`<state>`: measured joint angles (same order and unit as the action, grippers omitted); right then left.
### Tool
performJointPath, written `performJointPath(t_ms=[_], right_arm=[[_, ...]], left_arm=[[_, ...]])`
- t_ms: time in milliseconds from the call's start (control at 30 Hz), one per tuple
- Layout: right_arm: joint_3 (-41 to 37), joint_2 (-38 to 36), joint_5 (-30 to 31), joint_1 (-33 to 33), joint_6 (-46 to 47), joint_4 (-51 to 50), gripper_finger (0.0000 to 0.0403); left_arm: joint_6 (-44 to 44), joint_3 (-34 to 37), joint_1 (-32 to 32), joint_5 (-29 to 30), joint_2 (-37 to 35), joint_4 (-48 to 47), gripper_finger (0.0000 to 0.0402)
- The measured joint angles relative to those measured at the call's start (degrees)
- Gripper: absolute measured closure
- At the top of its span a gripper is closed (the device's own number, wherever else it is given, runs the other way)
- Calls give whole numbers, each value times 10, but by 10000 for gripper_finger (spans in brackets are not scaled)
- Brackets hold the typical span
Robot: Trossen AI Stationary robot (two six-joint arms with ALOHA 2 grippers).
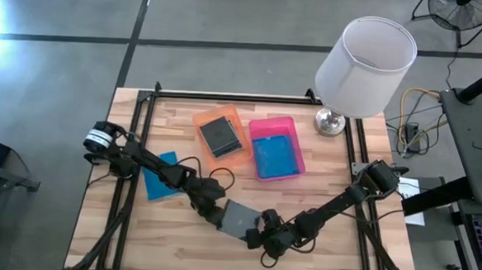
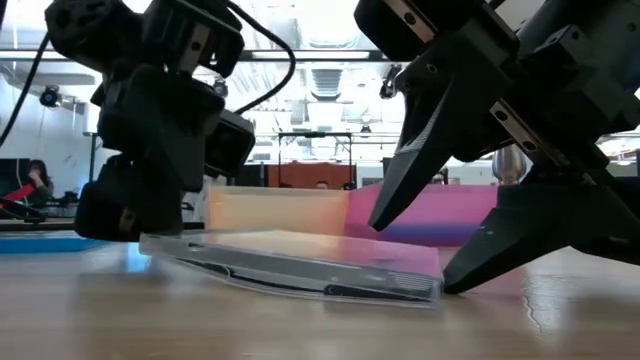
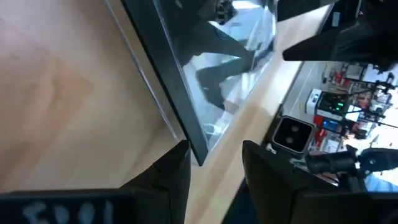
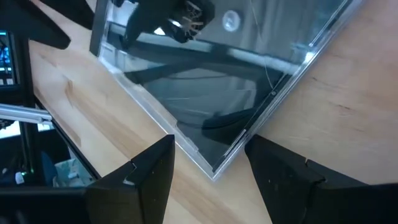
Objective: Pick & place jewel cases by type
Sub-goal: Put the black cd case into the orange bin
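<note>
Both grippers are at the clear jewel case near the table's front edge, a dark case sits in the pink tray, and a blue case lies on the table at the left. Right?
Not quite. The high view shows the dark case in the orange tray; the pink tray holds a blue one. The rest stands: left gripper and right gripper flank the clear jewel case, and a blue case lies at the left.

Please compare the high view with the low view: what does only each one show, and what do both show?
Only the high view shows the lamp's white shade, a dark case in the orange tray, and the table's whole layout. Only the low view shows the clear jewel case tilted, one edge raised off the wood, and the room behind. Both show that case between the left tool and the right tool, the pink tray, and a blue case lying on the table.
</note>
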<state>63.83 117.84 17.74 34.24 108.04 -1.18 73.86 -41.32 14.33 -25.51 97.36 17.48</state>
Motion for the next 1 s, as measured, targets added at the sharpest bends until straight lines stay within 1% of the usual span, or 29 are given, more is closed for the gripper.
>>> performJointPath(t_ms=[133, 267, 367, 467, 533, 733, 900, 1000], right_arm=[[-3, -1, -11, 2, -1, 0, 200], [-5, -1, -13, 5, -4, -1, 200], [-5, -2, -15, 6, -19, -3, 200], [-6, -2, -15, 8, -35, -1, 199], [-6, -2, -15, 8, -42, 0, 199], [-6, -2, -19, 9, -50, -1, 200], [-6, -2, -18, 9, -55, 0, 200], [-6, -2, -17, 9, -67, 0, 200]], left_arm=[[6, 0, 1, -7, -8, 12, 277], [15, 0, 6, -14, -9, 49, 277], [28, -3, 11, -25, -11, 117, 278], [44, -6, 14, -8, -12, 202, 278], [51, -7, 15, 5, -10, 237, 278], [41, -24, 13, 48, -2, 250, 278], [44, -38, 15, 43, 25, 284, 278], [65, -46, 16, 35, 46, 328, 278]])
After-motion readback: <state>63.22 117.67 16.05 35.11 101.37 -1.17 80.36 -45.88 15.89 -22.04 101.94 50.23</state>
